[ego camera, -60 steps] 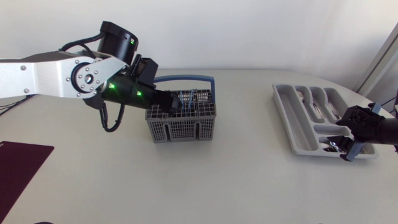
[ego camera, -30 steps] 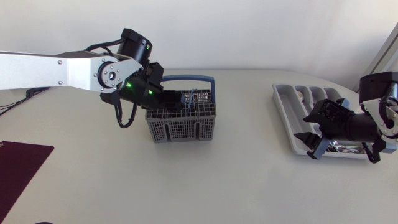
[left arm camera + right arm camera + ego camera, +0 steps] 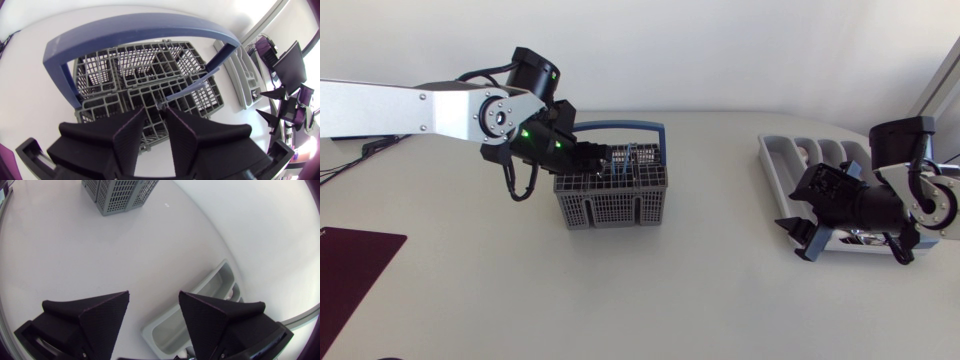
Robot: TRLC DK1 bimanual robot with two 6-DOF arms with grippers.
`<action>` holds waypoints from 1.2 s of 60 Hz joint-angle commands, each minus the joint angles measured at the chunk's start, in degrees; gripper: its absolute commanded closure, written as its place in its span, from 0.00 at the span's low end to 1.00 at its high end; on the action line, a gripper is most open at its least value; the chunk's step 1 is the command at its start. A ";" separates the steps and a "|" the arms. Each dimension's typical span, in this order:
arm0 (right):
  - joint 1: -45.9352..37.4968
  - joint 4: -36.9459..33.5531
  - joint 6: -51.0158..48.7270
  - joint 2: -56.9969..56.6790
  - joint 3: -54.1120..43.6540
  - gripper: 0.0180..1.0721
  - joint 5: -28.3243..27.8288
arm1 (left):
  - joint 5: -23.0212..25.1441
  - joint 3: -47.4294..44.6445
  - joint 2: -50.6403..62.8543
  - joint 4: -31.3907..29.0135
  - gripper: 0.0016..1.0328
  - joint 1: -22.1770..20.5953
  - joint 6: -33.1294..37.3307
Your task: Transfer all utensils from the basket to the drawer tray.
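Mat: dark red mat (image 3: 350, 265) at the near left corner of the desk (image 3: 700, 300); no part in the job
Left arm: comes in from the left, with its wrist bent down over the left half of the basket (image 3: 610, 205)
Left tool: left tool (image 3: 156, 112) is closing; its two wedge fingers stand a narrow gap apart just above the compartment grid; nothing visibly pinched
Basket: grey mesh, left of the desk's middle; blue handle (image 3: 630, 126) arches over its far side, ahead of the left tool
Utensils: from above, only glints of utensils (image 3: 632, 157) in the far compartments; from the left wrist, a thin dark tip (image 3: 161, 103) pokes up just ahead of the finger gap; too small to tell the kind
Relation that matters: whatever remains stands upright in the cells, long axis near vertical, directly below and slightly ahead of the left tool; I judge a straight drop, a clench on the shaft, then a straight lift clear of the handle; the left arm is by far the nearer
Tray: grey drawer tray (image 3: 770, 170) at the far right, long slots running near to far; some silver cutlery (image 3: 815, 152) already lies in it
Right tool: right tool (image 3: 154, 296) is released, fingers spread wide and empty; it hangs over the tray's near left edge, well apart from the basket
Progress: partly done, by my reading; the basket is not yet emptied
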 commanded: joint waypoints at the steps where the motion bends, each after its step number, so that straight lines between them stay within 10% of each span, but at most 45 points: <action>1: 1.01 0.24 1.41 -0.86 -1.81 0.30 0.79 | -0.31 1.74 1.50 -0.32 0.76 0.33 -1.38; 42: 3.38 0.15 1.76 -3.58 -3.13 0.30 2.64 | 1.89 2.97 3.96 -0.76 0.97 0.07 -1.20; 72: 5.58 -0.38 2.29 -5.43 -3.48 0.30 4.31 | 16.30 -3.00 -4.65 2.58 0.97 3.32 -1.38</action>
